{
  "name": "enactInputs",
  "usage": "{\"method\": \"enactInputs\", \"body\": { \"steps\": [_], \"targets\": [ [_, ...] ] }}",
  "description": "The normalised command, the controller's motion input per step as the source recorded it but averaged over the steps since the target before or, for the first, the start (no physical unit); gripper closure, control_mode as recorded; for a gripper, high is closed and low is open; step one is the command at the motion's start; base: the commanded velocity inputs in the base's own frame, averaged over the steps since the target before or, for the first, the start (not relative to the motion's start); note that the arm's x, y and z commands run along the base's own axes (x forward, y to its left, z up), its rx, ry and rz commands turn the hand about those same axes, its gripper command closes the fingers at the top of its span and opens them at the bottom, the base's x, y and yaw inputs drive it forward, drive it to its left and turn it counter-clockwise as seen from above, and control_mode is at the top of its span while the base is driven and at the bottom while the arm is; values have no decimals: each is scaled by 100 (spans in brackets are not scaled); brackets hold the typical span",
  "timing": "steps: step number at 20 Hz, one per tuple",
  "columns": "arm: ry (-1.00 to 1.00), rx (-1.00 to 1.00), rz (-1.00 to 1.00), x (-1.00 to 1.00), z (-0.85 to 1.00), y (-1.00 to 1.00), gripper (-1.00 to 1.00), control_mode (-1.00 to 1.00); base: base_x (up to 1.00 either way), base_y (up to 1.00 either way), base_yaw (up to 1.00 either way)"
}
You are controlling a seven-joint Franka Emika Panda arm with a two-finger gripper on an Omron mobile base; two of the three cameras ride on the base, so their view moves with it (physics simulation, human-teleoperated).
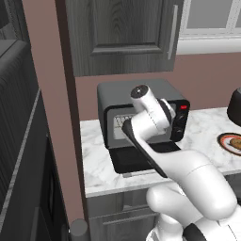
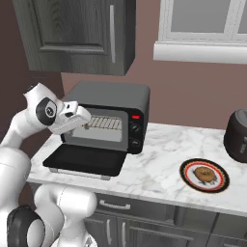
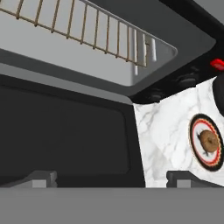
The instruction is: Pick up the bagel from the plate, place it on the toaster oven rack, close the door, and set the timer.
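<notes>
- Left base view: the toaster oven (image 1: 141,101) stands on the marble desk (image 1: 96,155) against the wall, under a dark wall cabinet (image 1: 120,33). Its door (image 1: 141,157) is folded down flat in front of it. The white arm crosses the oven's mouth and hides most of the cavity. The plate (image 1: 230,142) lies on the desk well to the right of the oven, cut by the picture's edge.
- Right base view: the hand (image 2: 86,118) hangs just in front of the oven's open mouth, above the lowered door, holding nothing. The toaster oven rack (image 2: 103,123) shows inside the cavity. The bagel (image 2: 204,174) sits at the middle of the plate, well to the right of the oven. A dark round appliance (image 2: 237,135) stands beyond the plate, further right of the oven.
- Hand view: the two finger tips (image 3: 41,178) stand wide apart with nothing between them. The black door fills the space beneath them, the rack lies in the cavity beyond it, and the bagel rests on the plate to the oven's side.
</notes>
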Motion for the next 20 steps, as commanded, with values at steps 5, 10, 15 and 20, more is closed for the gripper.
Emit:
{"method": "enactInputs", "body": {
  "steps": [5,10,15,20],
  "targets": [
    [-12,-12,0,22,-32,0,-100,-100,0,0,0],
    [-8,-3,0,48,-17,1,-100,-100,0,0,0],
    [-7,-3,1,53,-12,5,-100,-100,0,0,0],
    [-2,-4,0,48,-7,8,-100,-100,0,0,0]
  ]
}}
